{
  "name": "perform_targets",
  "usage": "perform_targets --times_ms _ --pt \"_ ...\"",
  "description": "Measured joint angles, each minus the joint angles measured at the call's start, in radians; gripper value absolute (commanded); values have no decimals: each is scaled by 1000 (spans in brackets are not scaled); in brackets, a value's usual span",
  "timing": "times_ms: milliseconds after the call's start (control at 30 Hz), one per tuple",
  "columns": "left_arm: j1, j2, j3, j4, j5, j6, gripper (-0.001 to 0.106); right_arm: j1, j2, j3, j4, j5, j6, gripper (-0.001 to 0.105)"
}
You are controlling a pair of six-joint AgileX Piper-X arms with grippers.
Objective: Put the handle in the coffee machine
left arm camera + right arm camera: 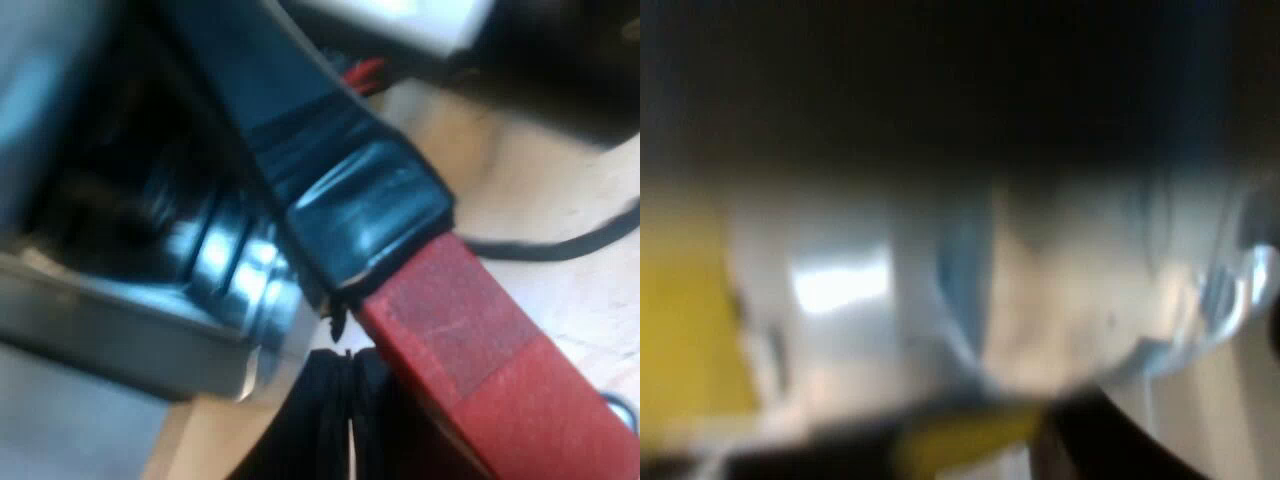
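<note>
The holder's dark handle runs close past the camera and ends in a red tip. Its metal head sits at the espresso machine's front, just above the metal ledge. My left gripper is shut but not on the handle, with its black fingers pressed close together beneath it. My right gripper shows as a dark blur close against a pale, shiny surface.
A light wooden table top lies under the handle, with a black cable across it. Something yellow and a clear, glass-like rim are near the right arm, too blurred to name.
</note>
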Motion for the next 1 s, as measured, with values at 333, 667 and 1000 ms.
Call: perform_targets --times_ms 333,667,1000 --pt "-55 0 2 6 -20 -34 1 79 -46 56 123 8 5 23" --pt "-111 0 9 26 -17 -11 1 107 -298 303 158 53 -8 21" --pt "-303 0 21 7 -45 6 1 109 -522 473 260 68 4 21"
